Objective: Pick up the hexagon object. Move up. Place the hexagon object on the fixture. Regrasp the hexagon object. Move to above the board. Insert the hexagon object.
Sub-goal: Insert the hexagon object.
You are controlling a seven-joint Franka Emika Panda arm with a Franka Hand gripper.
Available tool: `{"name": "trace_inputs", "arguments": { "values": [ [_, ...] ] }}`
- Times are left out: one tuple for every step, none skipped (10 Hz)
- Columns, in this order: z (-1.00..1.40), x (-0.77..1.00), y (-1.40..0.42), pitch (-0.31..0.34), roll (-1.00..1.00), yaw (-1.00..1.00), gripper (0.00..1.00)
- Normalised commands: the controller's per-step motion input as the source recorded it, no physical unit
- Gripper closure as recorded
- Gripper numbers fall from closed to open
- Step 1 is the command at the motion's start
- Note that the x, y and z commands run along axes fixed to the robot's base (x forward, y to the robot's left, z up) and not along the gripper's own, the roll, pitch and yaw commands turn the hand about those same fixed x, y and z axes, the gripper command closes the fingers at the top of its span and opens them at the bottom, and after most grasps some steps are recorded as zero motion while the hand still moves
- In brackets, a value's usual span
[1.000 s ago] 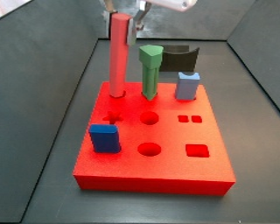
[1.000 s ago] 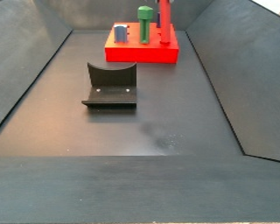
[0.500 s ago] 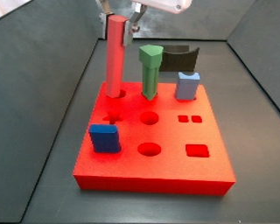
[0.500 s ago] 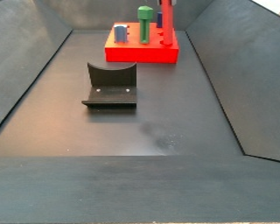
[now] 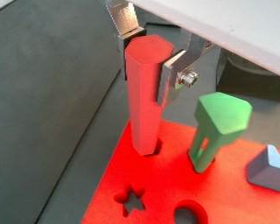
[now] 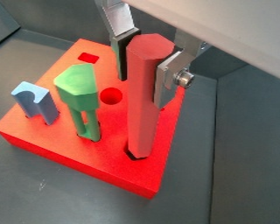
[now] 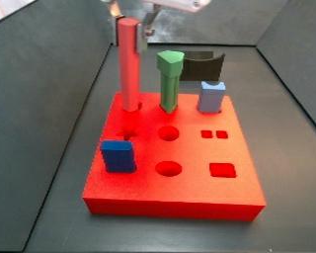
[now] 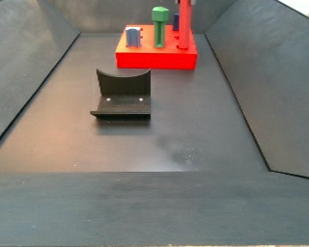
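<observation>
One hexagon object (image 5: 145, 96) upright at edge of board (image 5: 119, 175) hole, pincer (image 5: 150, 45) closed, plates flanking its top.

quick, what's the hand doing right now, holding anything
Hand: fingers flank the top of the hexagon object, which is upright at the edge of its board hole; they are clamped on it.

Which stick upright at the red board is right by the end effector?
The salmon-red hexagon object, standing between the end effector fingers. The green peg stands apart beside it.

light: even, diffuse, bright
shadows: soft, faint under the board (image 7: 174, 183)
glare: mild sheen on floor
blur: gripper (image 5: 153, 51) fingers slightly soft
</observation>
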Motion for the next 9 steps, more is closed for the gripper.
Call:
{"name": "trace_inputs", "arguments": {
  "values": [
    [-0.13,-0.18,0.04,-0.133,0.18,0.03,1.00],
    [-0.13,0.00,0.08,-0.064,0.04,0.00,1.00],
    [-0.11,0.00,0.00,-0.019,0.00,-0.15,1.00],
    [-0.09,0.15,0.00,0.000,-0.04,-0.23,1.00],
    [-0.08,0.25,0.00,-0.004,-0.03,-0.29,1.00],
    [-0.10,0.23,0.00,-0.019,-0.05,-0.25,1.00],
    [-0.07,0.27,0.00,-0.029,-0.06,-0.28,1.00],
    [-0.08,0.20,0.00,0.000,-0.03,-0.23,1.00],
    [-0.19,0.00,0.00,0.000,0.00,-0.03,1.00]
  ]
}}
